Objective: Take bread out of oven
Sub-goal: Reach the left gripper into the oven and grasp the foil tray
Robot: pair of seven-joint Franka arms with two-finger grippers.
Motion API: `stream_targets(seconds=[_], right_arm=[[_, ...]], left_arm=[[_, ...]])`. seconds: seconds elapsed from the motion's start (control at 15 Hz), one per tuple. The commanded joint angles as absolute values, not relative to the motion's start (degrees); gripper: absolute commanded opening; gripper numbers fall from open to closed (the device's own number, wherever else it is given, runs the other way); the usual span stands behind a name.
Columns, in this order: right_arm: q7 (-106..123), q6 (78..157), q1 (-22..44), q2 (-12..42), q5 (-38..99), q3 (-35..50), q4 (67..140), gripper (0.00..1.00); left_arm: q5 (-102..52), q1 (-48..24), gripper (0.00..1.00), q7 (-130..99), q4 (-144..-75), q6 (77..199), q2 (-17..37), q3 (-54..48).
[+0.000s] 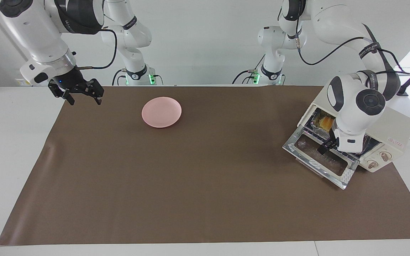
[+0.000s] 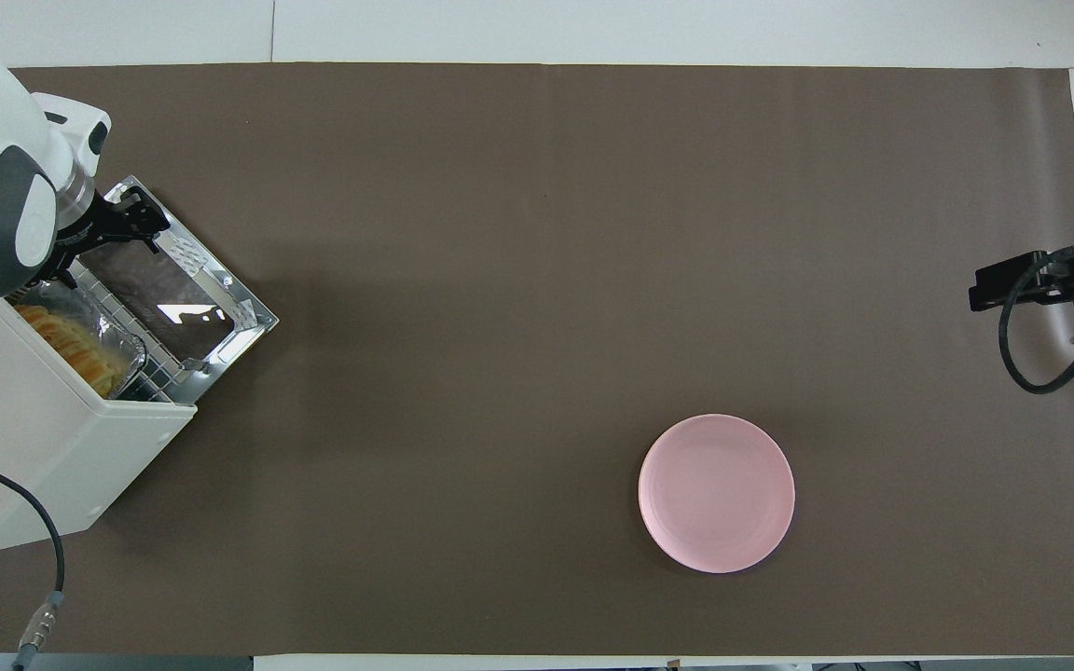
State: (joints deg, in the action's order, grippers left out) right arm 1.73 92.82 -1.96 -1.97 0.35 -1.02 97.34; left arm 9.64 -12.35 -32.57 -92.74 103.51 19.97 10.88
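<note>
The oven (image 1: 386, 131) stands at the left arm's end of the table, its glass door (image 1: 320, 158) folded down flat. Inside, the bread (image 2: 66, 340) lies in a foil tray (image 2: 117, 349) on the wire rack. The left gripper (image 1: 327, 145) hangs over the open door, near the oven mouth; its jaws are parted. I judge that the risk is the gripper catching the rack or tray edge and dragging them out, or crushing the soft bread. The right gripper (image 1: 80, 94) waits with jaws parted, well apart from the pink plate (image 1: 161, 112).
</note>
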Motion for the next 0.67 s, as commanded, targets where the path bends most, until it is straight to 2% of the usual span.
stream_targets(seconds=[0.0, 0.6], right_arm=[[2.8, 92.1, -2.2, -2.5, -0.3, -0.9, 97.4, 1.00], [2.8, 92.0, -2.2, -2.5, -0.3, -0.9, 97.4, 1.00]], left_arm=[[11.2, -13.3, 1.00, -34.0, -96.7, 105.4, 17.1, 11.5], [12.8, -12.5, 1.00, -34.3, -105.2, 111.1, 13.9, 11.5]])
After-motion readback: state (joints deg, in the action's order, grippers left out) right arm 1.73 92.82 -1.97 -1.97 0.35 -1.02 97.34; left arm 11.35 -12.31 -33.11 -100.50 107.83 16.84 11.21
